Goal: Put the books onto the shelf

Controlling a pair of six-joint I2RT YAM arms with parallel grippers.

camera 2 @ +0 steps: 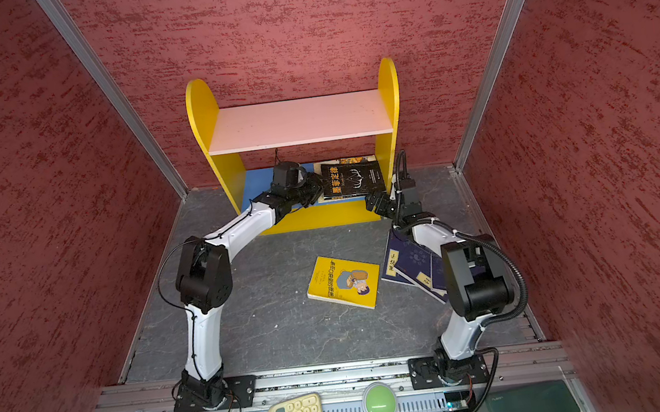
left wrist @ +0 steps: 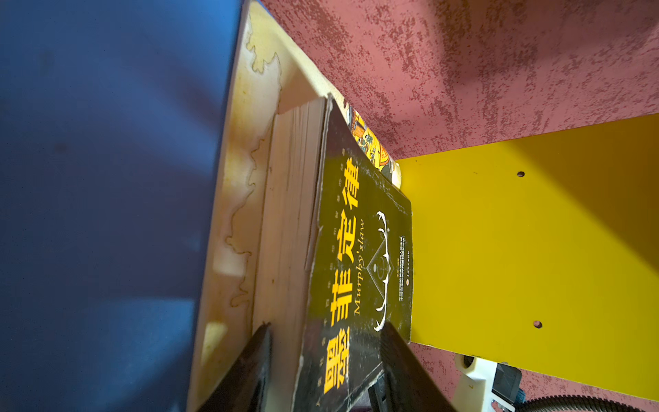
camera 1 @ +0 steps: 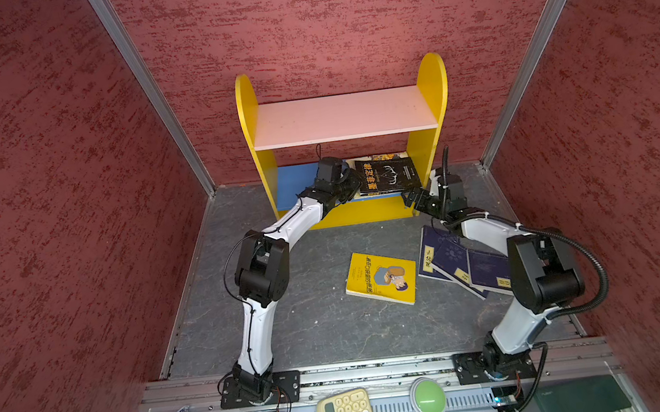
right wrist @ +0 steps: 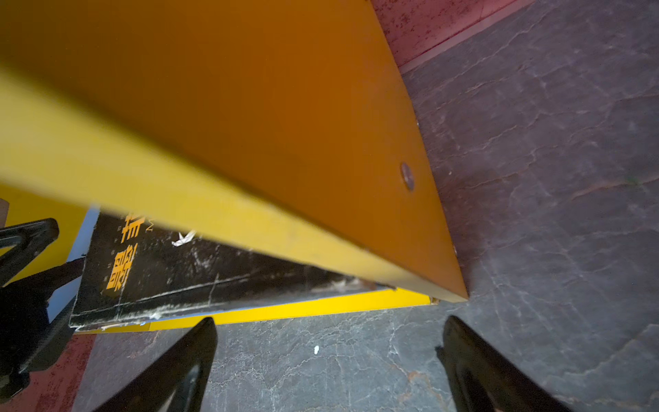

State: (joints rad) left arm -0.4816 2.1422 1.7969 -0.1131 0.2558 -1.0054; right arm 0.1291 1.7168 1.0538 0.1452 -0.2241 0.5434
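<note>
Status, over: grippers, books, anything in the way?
Left gripper clamped on black book, on shelf lower board. Right gripper open, empty, at shelf's right corner. Yellow book, three navy books on table. Nothing blocking.

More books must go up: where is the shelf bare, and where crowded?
The pink upper board is all bare. On the blue lower board only the strip by the left side is bare. Its right half is crowded: the black book lies on a cream book, the left gripper clamped on it, the right gripper open at the front corner.

Scuffed paper-covered black book [left wrist: 360,249], smooth painted shelf [left wrist: 535,249], rough red wall [camera 1: 343,26]
</note>
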